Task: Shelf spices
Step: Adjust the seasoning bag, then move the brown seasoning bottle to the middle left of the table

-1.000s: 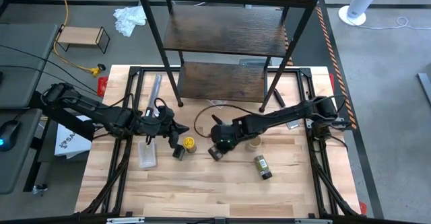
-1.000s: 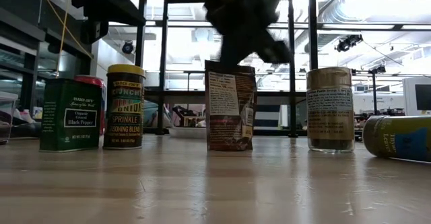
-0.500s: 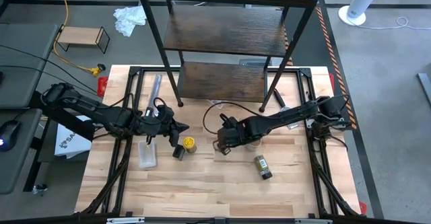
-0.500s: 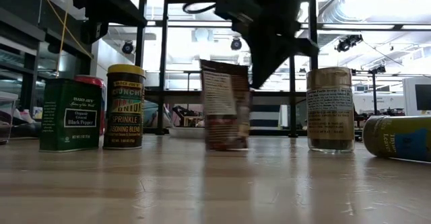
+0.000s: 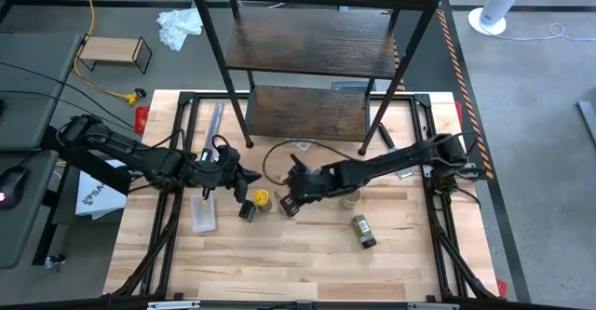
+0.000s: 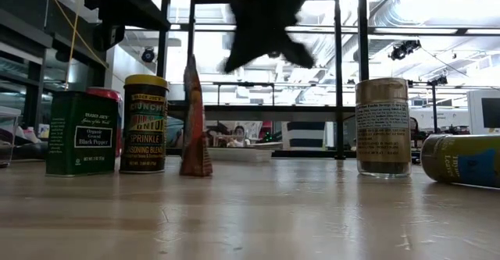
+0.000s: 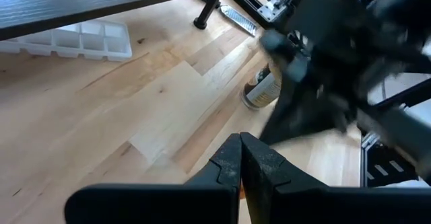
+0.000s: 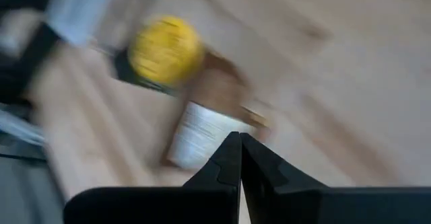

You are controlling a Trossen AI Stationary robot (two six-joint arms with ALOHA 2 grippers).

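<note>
Right hand (image 5: pixel 285 201) seen w/ fingers pressed together in wrist view, nothing pinched; positioned over brown pouch (image 6: pixel 195 119) beside yellow-lidded jar (image 5: pixel 262 198) mid-desk. Left hand (image 7: pixel 240 158) also closed, empty, parked near black box (image 5: pixel 246 211). Shelf (image 5: pixel 307 113) stood at desk's far edge, boards bare. Pouch judged light, soft, thin edge-on, prob. tippy; best gripped across upper flat faces. Jars judged rigid, smooth; grip at lid.

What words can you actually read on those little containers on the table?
"Organic Ground Black Pepper" on the green tin.
"CRUNCHY", "SPRINKLE", "SEASONING BLEND" on the yellow-lidded jar.
Tan-lidded jar: print too small.
Tipped jar: lettering cut off, unreadable.
Pouch: edge-on, nothing readable.
</note>
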